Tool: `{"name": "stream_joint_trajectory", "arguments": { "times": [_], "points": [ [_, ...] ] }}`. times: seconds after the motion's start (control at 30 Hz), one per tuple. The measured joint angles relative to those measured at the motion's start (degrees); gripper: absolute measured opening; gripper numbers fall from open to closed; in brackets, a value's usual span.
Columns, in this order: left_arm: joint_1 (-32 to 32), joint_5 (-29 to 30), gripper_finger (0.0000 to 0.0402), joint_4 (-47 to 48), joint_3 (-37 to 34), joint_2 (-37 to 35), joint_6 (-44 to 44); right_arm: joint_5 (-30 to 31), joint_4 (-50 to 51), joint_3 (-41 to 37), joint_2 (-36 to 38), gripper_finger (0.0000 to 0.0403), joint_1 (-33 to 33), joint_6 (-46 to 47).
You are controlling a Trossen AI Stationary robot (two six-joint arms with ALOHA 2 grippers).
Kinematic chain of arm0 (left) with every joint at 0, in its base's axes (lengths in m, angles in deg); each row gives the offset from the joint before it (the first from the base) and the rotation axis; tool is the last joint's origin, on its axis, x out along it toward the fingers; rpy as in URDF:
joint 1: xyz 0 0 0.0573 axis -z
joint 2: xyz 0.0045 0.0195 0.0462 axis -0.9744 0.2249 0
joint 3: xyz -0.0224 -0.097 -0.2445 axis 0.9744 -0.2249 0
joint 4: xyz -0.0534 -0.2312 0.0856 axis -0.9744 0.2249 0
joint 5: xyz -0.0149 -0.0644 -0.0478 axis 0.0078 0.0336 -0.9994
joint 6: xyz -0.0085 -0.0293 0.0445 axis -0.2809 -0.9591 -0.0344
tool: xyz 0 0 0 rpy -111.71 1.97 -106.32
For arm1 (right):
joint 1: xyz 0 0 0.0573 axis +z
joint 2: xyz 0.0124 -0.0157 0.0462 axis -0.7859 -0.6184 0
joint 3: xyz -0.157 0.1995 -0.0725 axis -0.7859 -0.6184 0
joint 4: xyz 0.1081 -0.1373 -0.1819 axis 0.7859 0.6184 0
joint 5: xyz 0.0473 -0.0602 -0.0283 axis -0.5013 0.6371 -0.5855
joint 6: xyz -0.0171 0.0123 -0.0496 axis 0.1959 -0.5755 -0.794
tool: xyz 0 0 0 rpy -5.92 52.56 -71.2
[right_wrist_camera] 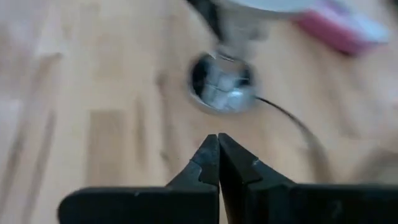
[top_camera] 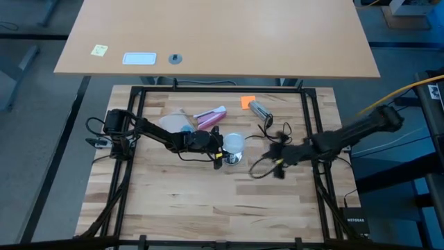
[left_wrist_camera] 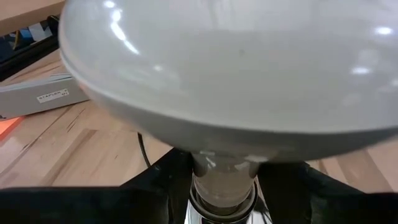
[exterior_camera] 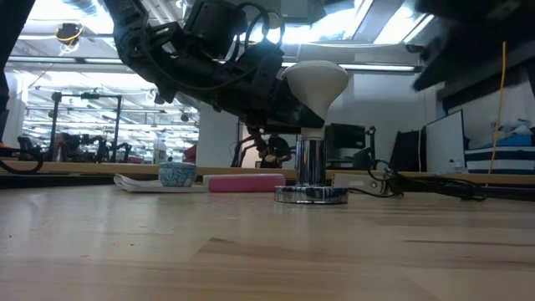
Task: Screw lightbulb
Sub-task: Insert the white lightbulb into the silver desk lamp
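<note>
The frosted-white lightbulb [exterior_camera: 316, 79] stands upright with its screw base in the silvery socket [exterior_camera: 310, 163]. The socket rests on its round foot [exterior_camera: 311, 196] at the middle of the table. My left gripper [left_wrist_camera: 224, 186] reaches in from the table's left and is shut on the bulb below its globe. The bulb also shows in the high view [top_camera: 234, 142]. My right gripper [right_wrist_camera: 217, 149] is shut and empty, above the table to the right of the socket [right_wrist_camera: 221, 81]. It also shows in the high view [top_camera: 277, 165]. The socket's thin black cord [right_wrist_camera: 292, 121] runs off to the right. My left gripper pinches the bulb's narrow neck [left_wrist_camera: 214, 177] between its two fingers [left_wrist_camera: 155, 190], just above the socket's top. The fingers come slanting down from the table's left, one on each side of the neck. The bulb stands upright in the socket, globe up.
A pink-and-white thing [top_camera: 211, 117], a small blue cup [exterior_camera: 176, 174] and a pale folded cloth lie behind the left arm. An orange note [top_camera: 248, 102] and a grey oblong thing [top_camera: 260, 111] lie at the far side. Bare wood shows toward the near edge [top_camera: 208, 201].
</note>
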Motion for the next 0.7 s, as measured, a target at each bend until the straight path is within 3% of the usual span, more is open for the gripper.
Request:
{"name": "stream_joint_trajectory", "arguments": {
  "times": [0.1, 0.17, 0.23, 0.3, 0.47, 0.53, 0.7],
  "points": [
    [0.00, 0.02, 0.0150, -0.02, 0.00, 0.00, -0.27, 10.05, 9.10, -0.17, 6.87, 0.0001, 2.18, 2.07],
    [0.00, 0.00, 0.0150, 0.00, 0.00, 0.00, -0.58, 17.31, 8.02, -2.78, 9.95, 0.0001, 4.22, 4.86],
    [-0.02, 0.00, 0.0150, -0.01, -0.01, 0.00, -0.62, 20.50, -0.17, -8.36, 11.91, 0.0001, 6.01, 6.56],
    [0.00, 0.02, 0.0150, 0.00, -0.02, 0.00, -0.66, 20.97, -15.79, -15.86, 11.68, 0.0001, 7.12, 7.51],
    [-0.02, 0.02, 0.0150, -0.06, -0.02, 0.00, -0.68, 23.09, -65.96, -32.86, 1.20, 0.0001, 7.57, 7.56],
    [-0.01, 0.01, 0.0150, -0.08, -0.02, 0.00, -0.71, 25.18, -72.46, -34.41, -4.80, 0.0001, 7.53, 7.92],
    [-0.02, 0.00, 0.0150, -0.07, -0.02, 0.00, -0.85, 24.54, -74.98, -29.22, -18.72, 0.0001, 7.50, 10.98]
  ]
}}
